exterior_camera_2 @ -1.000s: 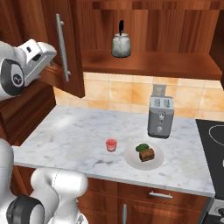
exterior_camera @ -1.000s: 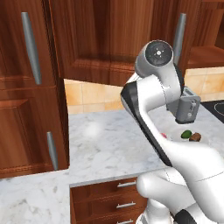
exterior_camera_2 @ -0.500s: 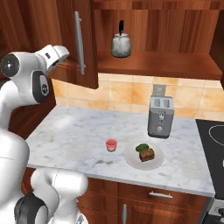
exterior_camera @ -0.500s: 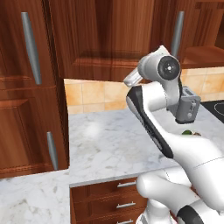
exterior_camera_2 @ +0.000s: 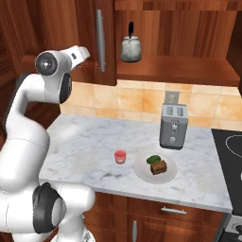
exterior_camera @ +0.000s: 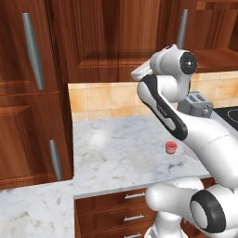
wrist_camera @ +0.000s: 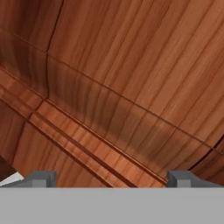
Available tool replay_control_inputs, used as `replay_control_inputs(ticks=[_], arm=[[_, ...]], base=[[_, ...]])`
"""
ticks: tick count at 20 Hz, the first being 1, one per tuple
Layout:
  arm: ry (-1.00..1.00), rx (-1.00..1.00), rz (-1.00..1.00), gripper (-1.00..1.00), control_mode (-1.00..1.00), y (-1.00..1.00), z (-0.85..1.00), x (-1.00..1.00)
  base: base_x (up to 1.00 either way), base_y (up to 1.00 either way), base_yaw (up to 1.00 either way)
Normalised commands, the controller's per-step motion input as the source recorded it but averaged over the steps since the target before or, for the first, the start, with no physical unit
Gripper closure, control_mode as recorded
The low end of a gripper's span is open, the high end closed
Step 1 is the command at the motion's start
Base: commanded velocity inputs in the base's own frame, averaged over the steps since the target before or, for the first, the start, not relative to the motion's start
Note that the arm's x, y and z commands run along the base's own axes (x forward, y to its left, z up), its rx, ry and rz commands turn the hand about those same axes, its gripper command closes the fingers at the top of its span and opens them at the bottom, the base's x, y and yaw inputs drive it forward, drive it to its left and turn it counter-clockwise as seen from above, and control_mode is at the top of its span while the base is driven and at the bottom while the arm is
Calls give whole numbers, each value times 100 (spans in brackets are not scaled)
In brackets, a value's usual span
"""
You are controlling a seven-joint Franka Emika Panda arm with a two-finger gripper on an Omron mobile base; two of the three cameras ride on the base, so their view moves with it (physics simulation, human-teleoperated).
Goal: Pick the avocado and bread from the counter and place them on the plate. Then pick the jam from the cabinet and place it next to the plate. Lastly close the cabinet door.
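While the tool [wrist_camera: 111,178] faces the reddish-brown panelled wood cabinet door [wrist_camera: 131,78] with its 2 tips spread wide and empty, the small red jam pot [exterior_camera_2: 120,156] stands on the white marble table [exterior_camera_2: 85,142] just beside the round white plate [exterior_camera_2: 142,171] carrying the dark-green avocado [exterior_camera_2: 153,159] and brown bread chunk [exterior_camera_2: 159,167].

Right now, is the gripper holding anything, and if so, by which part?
Nothing is held. The gripper is open, its fingertips wide apart with only the cabinet door panel ahead of them.
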Motion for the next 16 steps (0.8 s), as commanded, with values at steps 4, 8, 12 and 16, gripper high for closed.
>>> replay_control_inputs(ticks=[4, 8, 12, 16], arm=[[0, 9, 5, -100, -100, 1, -5, 65], [-1, 9, 5, -100, -100, 5, -12, 57], [-1, 9, 6, -100, -100, 6, -15, 55], [-2, 5, 5, -100, -100, 4, -17, 35]], base=[[0, 0, 0], [0, 0, 0], [0, 0, 0], [0, 0, 0]])
